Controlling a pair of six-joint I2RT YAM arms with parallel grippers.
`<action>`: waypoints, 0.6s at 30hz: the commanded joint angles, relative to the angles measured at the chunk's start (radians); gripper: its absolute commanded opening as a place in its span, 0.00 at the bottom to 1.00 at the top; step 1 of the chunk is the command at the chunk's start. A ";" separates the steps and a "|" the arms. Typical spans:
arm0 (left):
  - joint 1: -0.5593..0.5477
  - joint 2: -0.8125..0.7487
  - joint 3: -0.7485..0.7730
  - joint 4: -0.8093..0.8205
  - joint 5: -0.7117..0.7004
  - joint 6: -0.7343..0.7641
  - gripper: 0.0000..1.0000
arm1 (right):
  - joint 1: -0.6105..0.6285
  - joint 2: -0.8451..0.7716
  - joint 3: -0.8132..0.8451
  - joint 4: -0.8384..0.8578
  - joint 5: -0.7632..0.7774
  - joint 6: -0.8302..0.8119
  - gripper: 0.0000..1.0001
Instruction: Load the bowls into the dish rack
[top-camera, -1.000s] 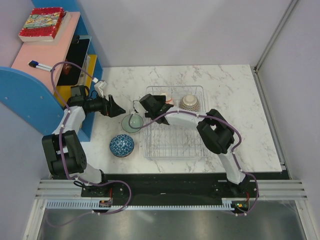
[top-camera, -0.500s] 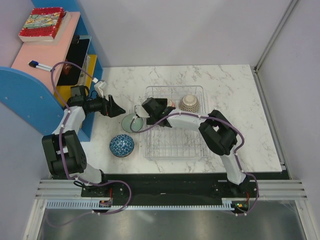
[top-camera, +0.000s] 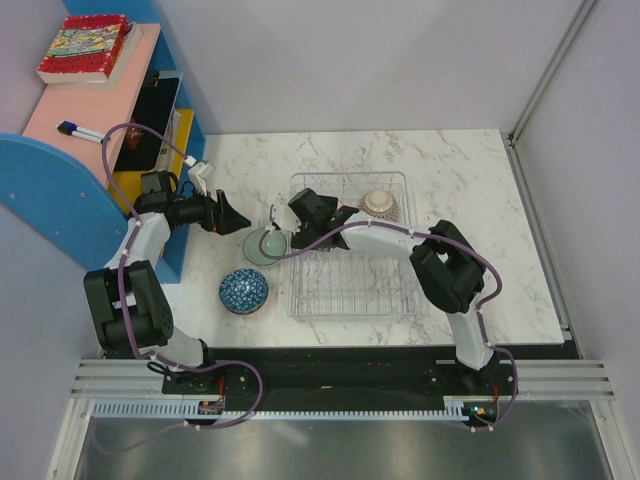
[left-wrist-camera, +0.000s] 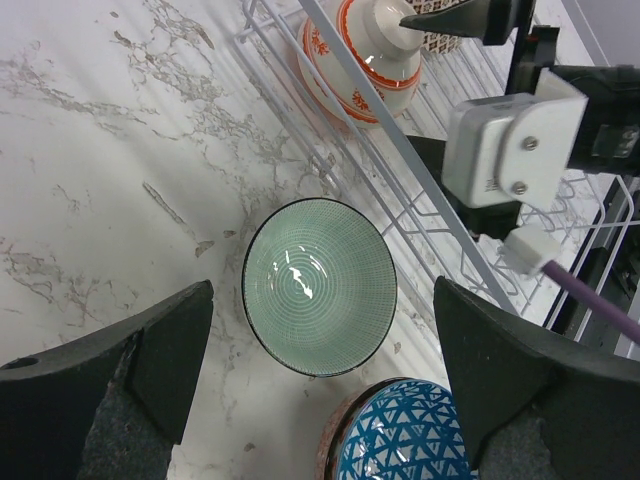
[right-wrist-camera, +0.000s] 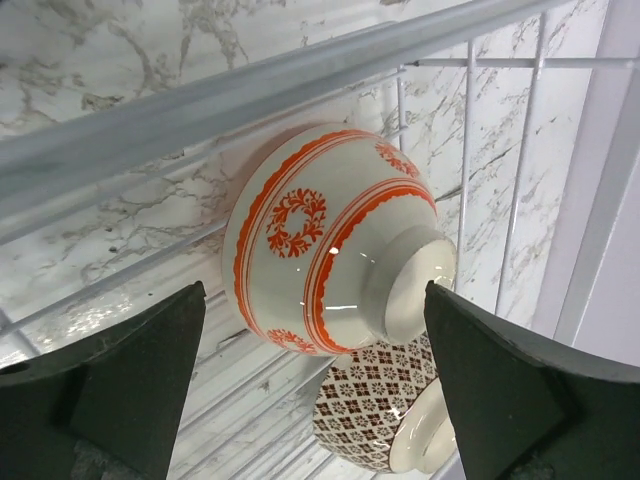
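Marble tabletop (top-camera: 470, 200), dish rack (top-camera: 350, 288) lengthwise near-to-far

I log one white marble table (top-camera: 470, 180). Standing directly on it:
- green bowl (left-wrist-camera: 320, 285), upright, just ahead of my left gripper (top-camera: 238, 217)
- blue patterned bowl (top-camera: 243, 291), near that gripper on the arm-base side
- wire dish rack (top-camera: 350, 305), to the gripper's right, just beside the green bowl

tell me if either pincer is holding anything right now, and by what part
Nothing is held. The left pincer is open above the green bowl; the right pincer is open over the orange-patterned bowl in the dish rack, clear of it.
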 joint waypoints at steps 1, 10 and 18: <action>0.017 -0.001 -0.005 0.023 0.038 0.008 0.97 | -0.009 -0.091 0.070 -0.038 -0.121 0.111 0.97; 0.019 -0.006 -0.008 0.023 0.036 0.008 0.97 | -0.108 -0.145 0.134 -0.051 -0.151 0.355 0.97; 0.019 -0.001 -0.007 0.022 0.039 0.008 0.97 | -0.194 -0.203 0.066 -0.051 -0.065 0.374 0.97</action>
